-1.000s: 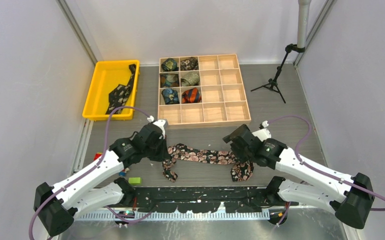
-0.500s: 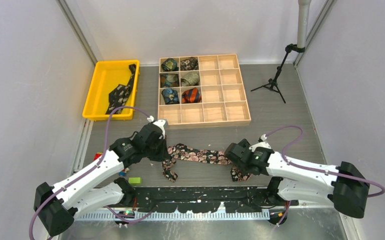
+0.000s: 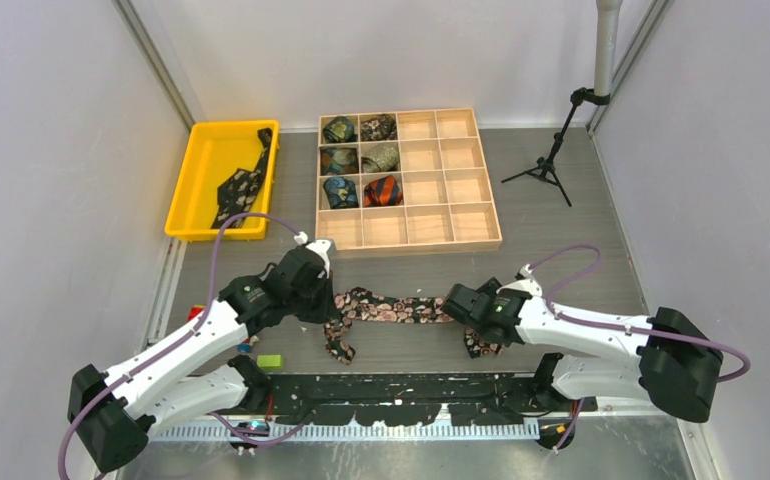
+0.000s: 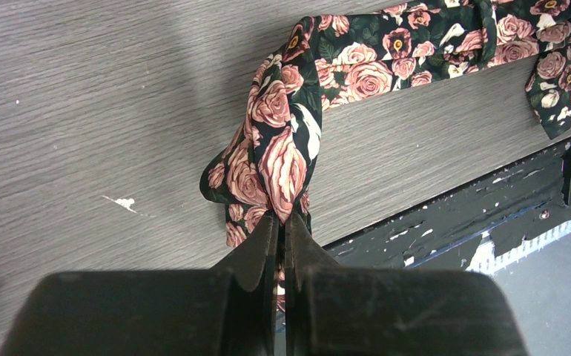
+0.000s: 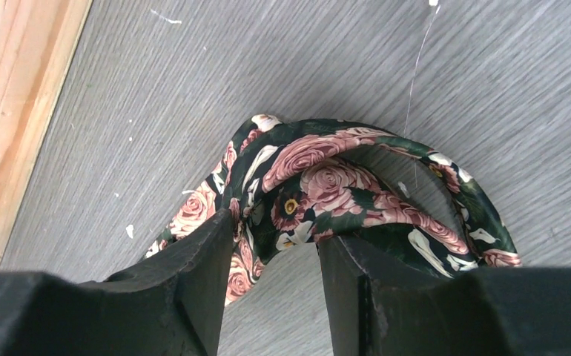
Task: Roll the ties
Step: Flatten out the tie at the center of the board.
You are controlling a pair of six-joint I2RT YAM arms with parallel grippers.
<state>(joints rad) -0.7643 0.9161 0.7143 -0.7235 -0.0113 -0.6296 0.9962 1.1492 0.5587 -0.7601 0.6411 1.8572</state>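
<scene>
Holding left end: left gripper, jaws clamped on floral tie
Tie axis: left to right along the near side, between both grippers
Right end: right gripper spread, straddling the tie's looped fold, nearer for starting the roll

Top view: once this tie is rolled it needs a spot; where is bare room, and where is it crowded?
Free: in the wooden organizer, the two right columns and bottom row; the yellow bin left of the dotted tie; table between organizer and tripod. Crowded: the front strip, with the floral tie, left end effector and right end effector.
</scene>
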